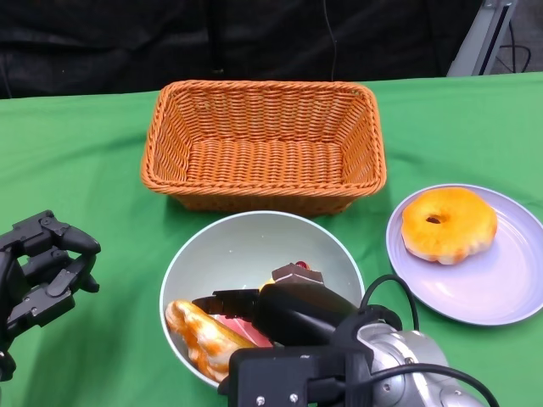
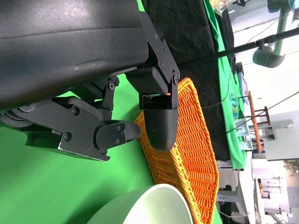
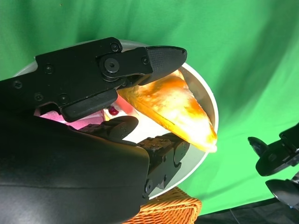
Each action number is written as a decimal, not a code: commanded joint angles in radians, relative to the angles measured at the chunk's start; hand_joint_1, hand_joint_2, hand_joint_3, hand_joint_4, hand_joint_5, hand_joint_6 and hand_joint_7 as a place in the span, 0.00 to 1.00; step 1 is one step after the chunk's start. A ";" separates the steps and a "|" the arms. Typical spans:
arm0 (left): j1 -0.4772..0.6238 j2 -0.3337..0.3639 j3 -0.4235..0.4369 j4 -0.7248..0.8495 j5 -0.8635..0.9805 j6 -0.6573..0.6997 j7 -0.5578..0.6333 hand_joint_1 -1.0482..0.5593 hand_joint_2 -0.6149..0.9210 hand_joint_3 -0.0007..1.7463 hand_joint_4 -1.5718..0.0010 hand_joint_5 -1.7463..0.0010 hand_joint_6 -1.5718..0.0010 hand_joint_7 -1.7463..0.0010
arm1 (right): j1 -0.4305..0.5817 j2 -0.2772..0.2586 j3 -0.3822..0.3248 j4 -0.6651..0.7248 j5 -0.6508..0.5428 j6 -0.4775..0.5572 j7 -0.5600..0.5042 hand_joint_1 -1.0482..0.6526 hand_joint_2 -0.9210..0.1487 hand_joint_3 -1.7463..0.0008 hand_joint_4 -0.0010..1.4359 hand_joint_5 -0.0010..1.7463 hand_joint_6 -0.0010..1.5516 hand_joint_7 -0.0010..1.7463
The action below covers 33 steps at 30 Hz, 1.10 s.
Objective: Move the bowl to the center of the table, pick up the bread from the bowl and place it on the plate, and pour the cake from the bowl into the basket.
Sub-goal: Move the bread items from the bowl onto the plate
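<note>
While my two hands sit at the near edge of the green counter (image 1: 85,153), this is how things lie:

Bowl: the pale bowl (image 1: 229,246) stands near the middle of the counter, just in front of the basket.
Right hand: my right hand (image 1: 280,309) reaches into the bowl, fingers (image 3: 154,58) spread around the bread but not visibly closed on it; I hold nothing.
Bread: the glazed, elongated bread (image 1: 204,335) lies against the bowl's near-left wall, one finger over it in the right wrist view.
Cake: a dark-topped piece with pink beneath (image 1: 297,273) sits in the bowl, partly hidden by my hand.
Left hand: my left hand (image 1: 42,271) hovers left of the bowl, fingers closed.
Basket: the orange wicker basket (image 1: 263,144) stands behind the bowl.
Plate: the lavender plate (image 1: 501,288), right of the bowl, carries a ring-shaped donut (image 1: 450,225).
</note>
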 commanded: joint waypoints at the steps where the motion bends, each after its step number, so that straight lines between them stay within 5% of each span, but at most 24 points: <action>1: 0.008 0.013 0.007 -0.007 -0.016 -0.006 -0.005 0.65 0.94 0.33 0.54 0.14 0.50 0.35 | -0.009 0.009 -0.002 0.017 -0.007 -0.010 -0.002 0.14 0.00 0.86 0.29 0.00 0.20 0.00; 12: 0.010 0.014 0.004 -0.010 -0.007 -0.009 0.002 0.64 0.93 0.34 0.55 0.14 0.50 0.35 | -0.009 0.027 -0.018 0.047 0.003 -0.004 -0.001 0.18 0.00 0.87 0.40 0.05 0.21 0.01; 16: 0.012 0.012 0.003 -0.012 -0.003 -0.009 0.010 0.65 0.93 0.34 0.55 0.14 0.49 0.35 | -0.004 0.047 -0.031 0.050 0.004 0.022 0.000 0.27 0.00 0.88 0.60 0.12 0.30 0.03; 21: 0.011 0.013 0.003 -0.011 0.000 -0.011 0.010 0.65 0.93 0.35 0.55 0.14 0.49 0.35 | -0.004 0.056 -0.034 0.059 -0.001 0.032 -0.001 0.29 0.00 0.88 0.65 0.14 0.32 0.03; 23: 0.010 0.014 0.002 -0.008 0.003 -0.017 0.009 0.64 0.92 0.35 0.55 0.14 0.49 0.35 | -0.003 0.060 -0.035 0.069 -0.002 0.034 -0.006 0.33 0.00 0.88 0.61 0.35 0.37 0.02; 29: 0.011 0.015 0.000 -0.007 0.011 -0.023 0.013 0.65 0.92 0.35 0.55 0.14 0.50 0.34 | -0.004 0.073 -0.043 0.110 0.011 0.014 -0.026 0.41 0.00 0.89 0.50 0.69 0.43 0.01; 33: 0.011 0.010 0.002 -0.009 0.009 -0.015 0.019 0.65 0.91 0.36 0.55 0.14 0.50 0.34 | -0.012 0.066 -0.041 0.124 0.014 0.003 -0.021 0.46 0.00 0.89 0.50 0.74 0.49 0.03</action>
